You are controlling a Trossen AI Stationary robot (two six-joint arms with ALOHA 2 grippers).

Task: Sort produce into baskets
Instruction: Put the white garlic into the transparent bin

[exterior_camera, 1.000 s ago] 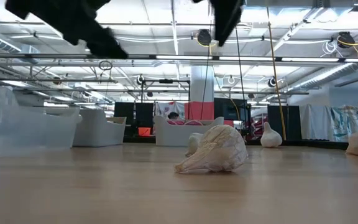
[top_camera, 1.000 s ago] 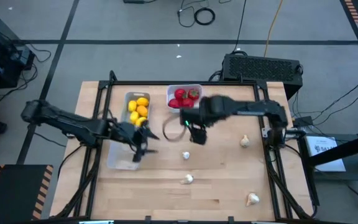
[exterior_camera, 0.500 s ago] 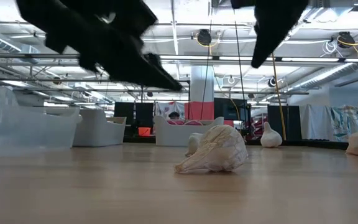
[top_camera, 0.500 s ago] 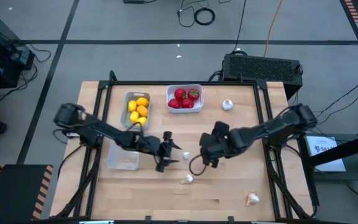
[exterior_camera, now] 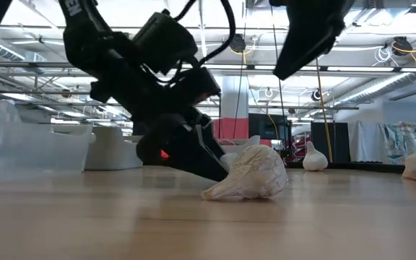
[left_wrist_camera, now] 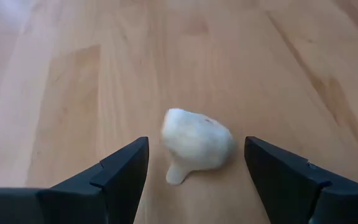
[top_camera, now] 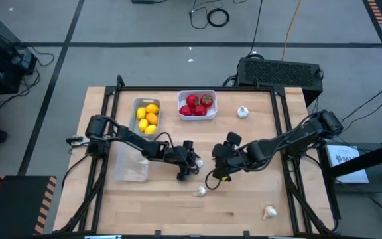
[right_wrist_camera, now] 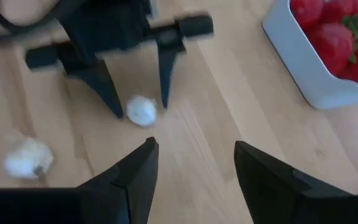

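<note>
The left gripper is down at the middle of the wooden desk, its fingers spread wide on either side of a garlic bulb that lies on the wood between them without being pinched. The right gripper hangs just beside that bulb on the other side, above the desk; its fingers stand apart with nothing between them. A second garlic bulb lies near the first, toward the front edge of the desk, and in the low view it looks as if the left gripper's tip sits right against it, though the angle makes that hard to judge. A third bulb is well away from the first, by the front right corner, and a fourth lies toward the back, beside the white basket holding red fruits. Next to that, also behind the first bulb, the grey basket holds yellow and orange fruits. The clear basket sits beside the left arm, level with the first bulb.
</note>
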